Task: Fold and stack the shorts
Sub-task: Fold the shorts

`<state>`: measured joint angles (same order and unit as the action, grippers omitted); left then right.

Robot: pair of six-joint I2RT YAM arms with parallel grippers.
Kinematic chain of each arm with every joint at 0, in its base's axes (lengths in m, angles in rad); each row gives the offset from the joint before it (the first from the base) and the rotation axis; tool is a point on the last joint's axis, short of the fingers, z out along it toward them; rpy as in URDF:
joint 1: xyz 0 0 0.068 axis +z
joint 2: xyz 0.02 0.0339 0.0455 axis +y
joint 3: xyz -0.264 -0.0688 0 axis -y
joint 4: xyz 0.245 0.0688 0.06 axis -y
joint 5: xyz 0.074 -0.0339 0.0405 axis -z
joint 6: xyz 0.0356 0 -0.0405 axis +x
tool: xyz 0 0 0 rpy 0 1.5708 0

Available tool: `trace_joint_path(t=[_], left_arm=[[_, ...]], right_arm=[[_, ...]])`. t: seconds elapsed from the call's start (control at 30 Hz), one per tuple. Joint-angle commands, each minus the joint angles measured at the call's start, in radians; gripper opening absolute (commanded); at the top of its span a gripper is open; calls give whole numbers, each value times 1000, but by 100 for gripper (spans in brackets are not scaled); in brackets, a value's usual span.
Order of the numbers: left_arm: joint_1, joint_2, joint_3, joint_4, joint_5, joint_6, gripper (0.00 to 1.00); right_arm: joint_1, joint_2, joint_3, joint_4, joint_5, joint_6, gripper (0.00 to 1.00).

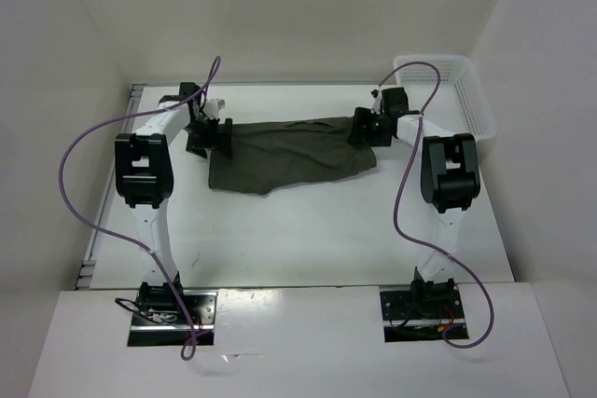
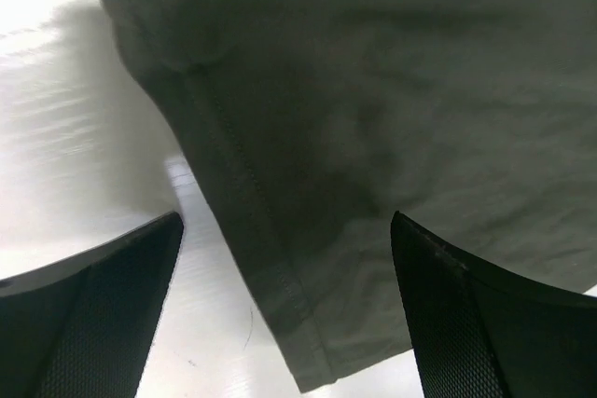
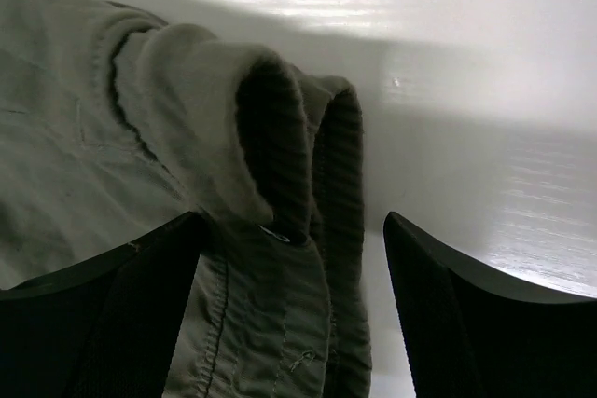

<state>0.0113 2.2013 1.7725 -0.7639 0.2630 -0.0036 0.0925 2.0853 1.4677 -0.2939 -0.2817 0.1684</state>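
Soft olive shorts [image 1: 294, 151], rumpled, ribbed waistband rolled (right end), lie on smooth white table [image 1: 308, 230]. Left gripper [image 1: 220, 135] and right gripper [image 1: 366, 128] straddle the ends, jaws apart, unclamped. White mesh basket [image 1: 478, 104] stands apart.

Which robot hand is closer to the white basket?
The right one. The right gripper sits at the end of the shorts nearest the white basket. The left gripper is at the shorts' other end, much farther from it.
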Motion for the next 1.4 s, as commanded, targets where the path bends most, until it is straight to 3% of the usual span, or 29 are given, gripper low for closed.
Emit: trace_joint_path(t=[0.0, 0.13, 0.23, 0.27, 0.37, 0.4, 0.67, 0.8, 0.83, 0.97, 1.1, 1.23, 1.37], left_arm=[[3, 26, -1, -11, 55, 4, 99], [-7, 64, -10, -20, 45, 4, 99], [-7, 75, -10, -29, 56, 4, 99], [-7, 75, -10, -29, 56, 4, 99], [-16, 75, -19, -29, 74, 4, 99], [-16, 84, -19, -29, 74, 4, 99], [-26, 104, -10, -29, 131, 4, 99], [-51, 126, -10, -29, 151, 4, 90], [-65, 126, -10, -19, 163, 4, 80], [-88, 162, 30, -18, 173, 4, 61], [-108, 172, 77, -18, 222, 4, 28], [-163, 183, 135, -28, 265, 4, 11], [-247, 202, 221, -28, 294, 4, 8]], right_arm=[[-2, 35, 26, 9, -38, 0, 83], [-2, 64, 29, 9, -5, 29, 74], [7, 73, 52, -11, 33, 40, 51], [7, 73, 52, -25, 33, 40, 37], [16, 61, 30, -34, 33, 40, 16], [16, 61, 11, -34, 33, 40, 1], [16, -51, 11, -62, 50, -21, 1], [16, -125, 20, -103, 24, -30, 1], [16, -154, 29, -134, 24, -43, 1], [38, -226, 29, -212, 33, -64, 1], [58, -289, 49, -293, 91, -50, 1], [95, -311, 111, -363, 131, -24, 1], [209, -297, 178, -381, 193, 16, 1]])
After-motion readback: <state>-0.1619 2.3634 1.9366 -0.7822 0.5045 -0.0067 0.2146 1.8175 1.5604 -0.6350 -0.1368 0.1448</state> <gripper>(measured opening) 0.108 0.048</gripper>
